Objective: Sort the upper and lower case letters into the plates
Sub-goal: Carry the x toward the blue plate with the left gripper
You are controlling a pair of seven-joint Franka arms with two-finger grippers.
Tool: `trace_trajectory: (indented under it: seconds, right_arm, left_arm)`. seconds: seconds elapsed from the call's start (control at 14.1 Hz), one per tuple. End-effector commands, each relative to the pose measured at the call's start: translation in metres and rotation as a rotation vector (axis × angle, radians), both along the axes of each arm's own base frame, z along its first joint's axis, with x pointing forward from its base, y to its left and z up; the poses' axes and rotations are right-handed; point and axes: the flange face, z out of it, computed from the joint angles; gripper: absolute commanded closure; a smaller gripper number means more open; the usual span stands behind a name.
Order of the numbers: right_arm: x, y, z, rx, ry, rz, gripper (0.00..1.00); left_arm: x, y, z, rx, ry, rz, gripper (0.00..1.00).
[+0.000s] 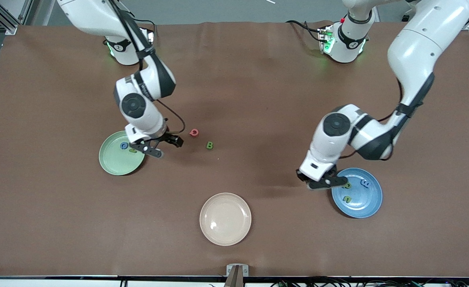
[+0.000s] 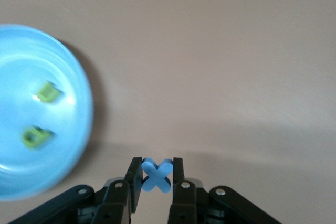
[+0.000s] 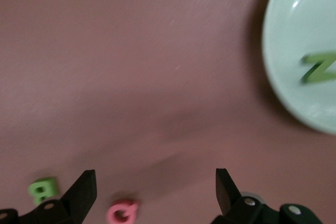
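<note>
We see the cream plate [image 1: 225, 219] nearest the camera; next the blue plate [image 1: 362, 201] holding a blue m [image 1: 365, 183] and two small green letters [image 1: 347, 198]; left gripper [image 1: 327, 182] over its rim, clenched on the blue x [image 2: 157, 174]; farther off, right gripper [image 1: 162, 145] spread wide beside the pale green plate [image 1: 115, 163], which holds G [image 1: 124, 146] and N [image 3: 321, 67]; red Q [image 1: 194, 132] and green B [image 1: 209, 145] lie on the table.

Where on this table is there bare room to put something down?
Bare: the cream plate and the brown table between the arms' bases. Crowded: the green plate under the right end effector, near the red Q and green B.
</note>
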Motion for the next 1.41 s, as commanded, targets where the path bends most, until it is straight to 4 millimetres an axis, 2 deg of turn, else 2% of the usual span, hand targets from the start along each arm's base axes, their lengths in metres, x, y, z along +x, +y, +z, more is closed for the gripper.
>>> trace_trajectory:
  seconds: [0.0, 0.07, 0.28, 0.35, 0.5, 0.64, 0.78, 0.85, 0.92, 0.99, 1.13, 1.34]
  right_arm:
    - [-0.022, 0.020, -0.021, 0.006, -0.026, -0.088, 0.00]
    - [-0.028, 0.026, -0.030, 0.009, -0.034, -0.124, 0.00]
    - [-0.045, 0.047, -0.056, -0.006, -0.028, -0.267, 0.00]
    - [-0.046, 0.048, -0.060, -0.006, -0.030, -0.292, 0.00]
    - [-0.048, 0.051, -0.065, -0.011, -0.027, -0.348, 0.00]
    - [-0.053, 0.055, -0.068, -0.017, -0.022, -0.344, 0.07]
    - [-0.055, 0.057, -0.070, -0.018, -0.018, -0.342, 0.20]
    - [-0.055, 0.057, -0.070, -0.018, -0.018, -0.344, 0.27]
    - [-0.056, 0.058, -0.070, -0.018, -0.018, -0.352, 0.35]
    - [-0.059, 0.062, -0.070, -0.018, -0.020, -0.355, 0.43]
    - [-0.060, 0.064, -0.069, -0.015, -0.021, -0.368, 0.51]
    - [-0.061, 0.065, -0.068, -0.013, -0.021, -0.370, 0.52]
  left_arm:
    - [0.022, 0.054, -0.003, 0.031, 0.021, -0.044, 0.96]
    - [0.034, 0.073, -0.004, 0.029, 0.022, -0.039, 0.96]
    - [0.051, 0.110, -0.015, 0.046, 0.033, -0.030, 0.96]
    - [0.056, 0.121, -0.020, 0.056, 0.036, -0.041, 0.96]
    - [0.060, 0.140, -0.032, 0.074, 0.049, -0.047, 0.95]
    - [0.059, 0.148, -0.048, 0.079, 0.066, -0.052, 0.88]
    - [0.059, 0.149, -0.054, 0.076, 0.075, -0.055, 0.75]
    - [0.059, 0.151, -0.055, 0.074, 0.077, -0.050, 0.63]
    - [0.059, 0.151, -0.054, 0.074, 0.075, -0.050, 0.34]
    - [0.059, 0.152, -0.050, 0.084, 0.068, -0.056, 0.01]
    - [0.061, 0.149, -0.041, 0.086, 0.060, -0.085, 0.00]
    - [0.063, 0.154, -0.025, 0.094, 0.041, -0.077, 0.00]
